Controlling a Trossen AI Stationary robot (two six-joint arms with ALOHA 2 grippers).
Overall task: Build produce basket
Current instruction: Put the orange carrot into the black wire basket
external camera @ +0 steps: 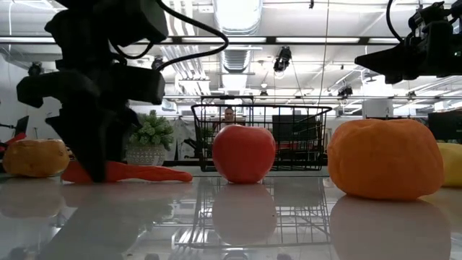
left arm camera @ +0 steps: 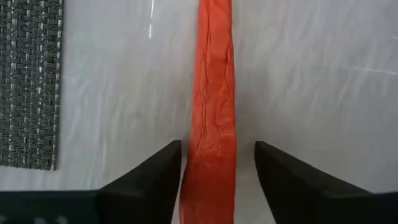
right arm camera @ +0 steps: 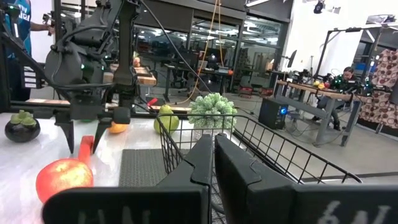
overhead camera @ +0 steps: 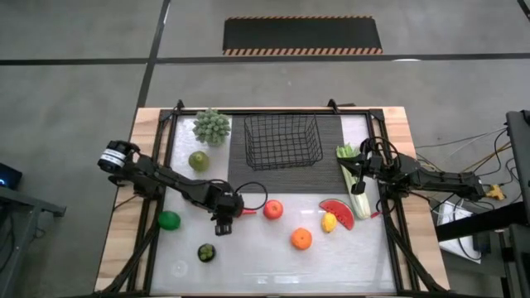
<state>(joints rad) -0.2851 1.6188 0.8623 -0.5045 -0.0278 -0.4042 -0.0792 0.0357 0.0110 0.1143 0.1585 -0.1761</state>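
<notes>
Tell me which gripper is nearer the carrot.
Left. The left gripper is down at the carrot, open fingers either side of it. The right gripper is across the table by the celery, beside the basket.

Bright, even light came from overhead, from the ceiling strips behind my arms in the low view. My left pincer (external camera: 94,155) stood there as a near-black silhouette against that glow, its detail lost. The glossy tabletop (external camera: 231,217) below it mirrored the red apple (external camera: 243,153) and the orange (external camera: 385,157) in soft, smeared reflections. Beyond the tips of my left pincer (left arm camera: 217,158), pale streaks of glare crossed the white surface (left arm camera: 311,81) either side of the carrot (left arm camera: 214,93), which stayed sharp with hardly a shadow. My right pincer (right arm camera: 213,152) loomed blurred and dark up close, the room beyond it crisp.
</notes>
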